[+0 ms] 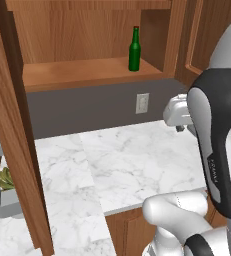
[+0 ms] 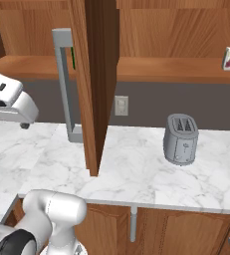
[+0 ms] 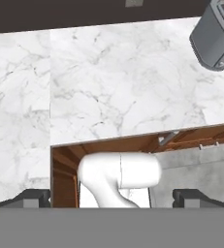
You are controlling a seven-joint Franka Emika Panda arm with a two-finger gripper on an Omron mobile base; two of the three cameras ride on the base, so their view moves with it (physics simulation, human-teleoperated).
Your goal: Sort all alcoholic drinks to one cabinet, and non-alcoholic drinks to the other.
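Observation:
A slim dark-green bottle (image 1: 134,50) with a red cap, an alcoholic drink, stands upright on the lower shelf of the open left cabinet. A small white carton (image 2: 229,58) with a red-pink mark, a non-alcoholic drink, stands on the shelf of the right cabinet. My gripper (image 3: 112,197) hangs above the marble counter (image 1: 137,160), pointing down, open and holding nothing. Its white hand (image 1: 178,112) sits well below and to the right of the bottle.
A grey toaster (image 2: 181,138) stands on the counter below the carton's shelf. An open wooden cabinet door (image 2: 94,84) with a grey handle (image 2: 61,84) juts out between the two shelves. A wall outlet (image 1: 142,103) sits on the grey backsplash. A potted plant (image 1: 6,180) is at far left.

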